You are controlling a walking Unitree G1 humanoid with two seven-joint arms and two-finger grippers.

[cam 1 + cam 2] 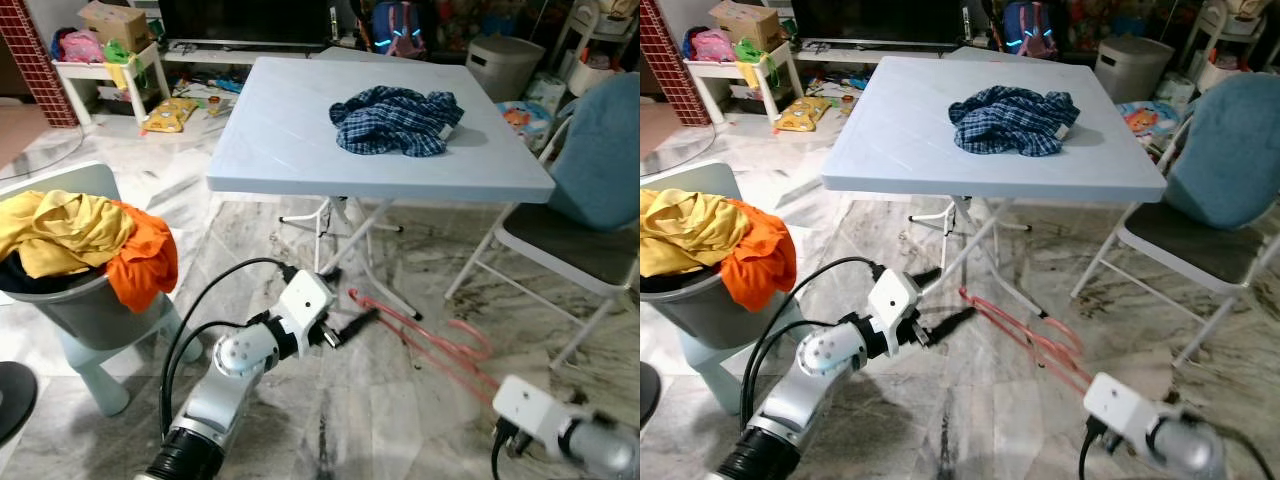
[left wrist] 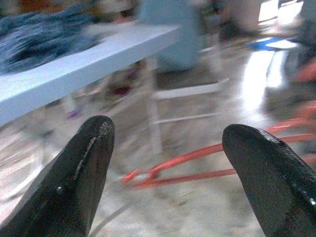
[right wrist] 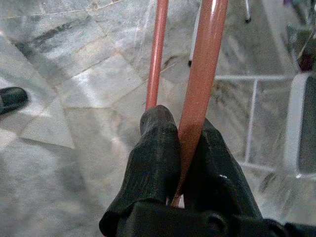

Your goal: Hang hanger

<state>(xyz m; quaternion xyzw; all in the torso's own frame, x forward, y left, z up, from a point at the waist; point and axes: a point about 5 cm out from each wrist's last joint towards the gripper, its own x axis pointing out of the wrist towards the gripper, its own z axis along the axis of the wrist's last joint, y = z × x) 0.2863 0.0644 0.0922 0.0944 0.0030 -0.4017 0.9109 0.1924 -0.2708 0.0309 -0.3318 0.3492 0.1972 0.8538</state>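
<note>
My right pincer (image 3: 180, 148) is clenched on one thin bar of the pink hanger (image 1: 440, 335), high over the floor; left pincer (image 2: 168, 168) gapes near its far end; looks light, stiff, probably slippery (grip a corner).

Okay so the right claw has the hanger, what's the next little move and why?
Probably ease the left claw forward onto the near end of the pink hanger. Its fingers are spread with the hanger's tip just ahead between them, while the right claw is clamped on a bar at the other end.
</note>
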